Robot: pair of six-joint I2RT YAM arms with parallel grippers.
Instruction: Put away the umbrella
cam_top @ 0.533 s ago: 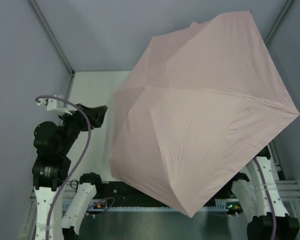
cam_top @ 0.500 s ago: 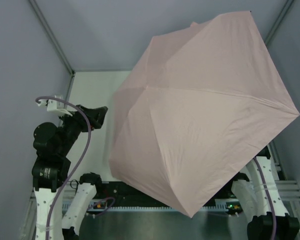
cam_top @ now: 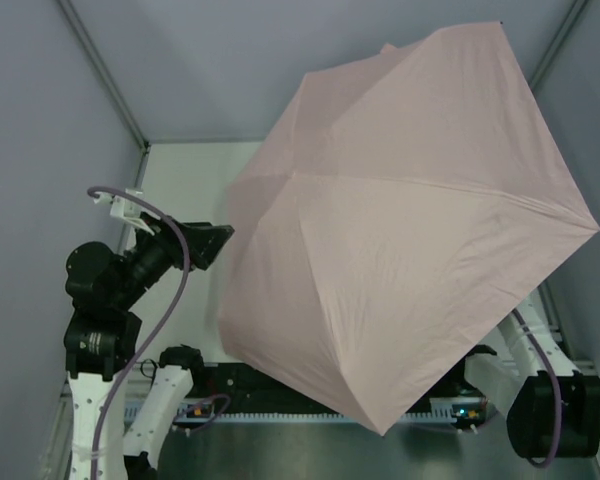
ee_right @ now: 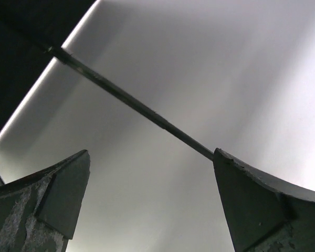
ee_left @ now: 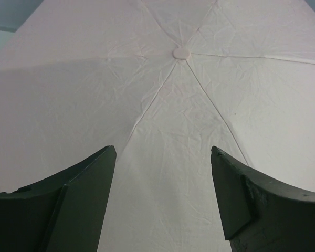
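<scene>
We see the umbrella [cam_top: 410, 230] open, its pale pink canopy spread over the middle and right of the tabletop [cam_top: 185, 185] and hiding most of it. Only a strip of white surface by the far left corner and along the left edge shows. The canopy is tilted, with its outer side facing up and toward the left. Its shaft and handle are hidden under the fabric.

The left arm [cam_top: 105, 290] rises from the near left corner and reaches rightward toward the canopy, with a purple cable [cam_top: 180, 265] looping over it. The right arm [cam_top: 555, 410] shows only at the near right corner, and the rest of it is covered by the canopy's edge.

The left gripper [ee_left: 163, 157] points straight at the outer side of the fabric, just beside the canopy's left edge in the overhead view. Its jaws stand well apart with nothing between them, and we cannot tell whether the tips touch the cloth. The small round cap [ee_left: 182, 52] at the canopy's centre lies beyond the fingers, a little right of the middle.

The right gripper [ee_right: 151, 157] sits beneath the canopy with its jaws spread wide and holding nothing. A thin dark rod [ee_right: 131, 102] crosses the white tabletop beyond it, running down to the right finger's tip. We cannot tell whether they touch.
</scene>
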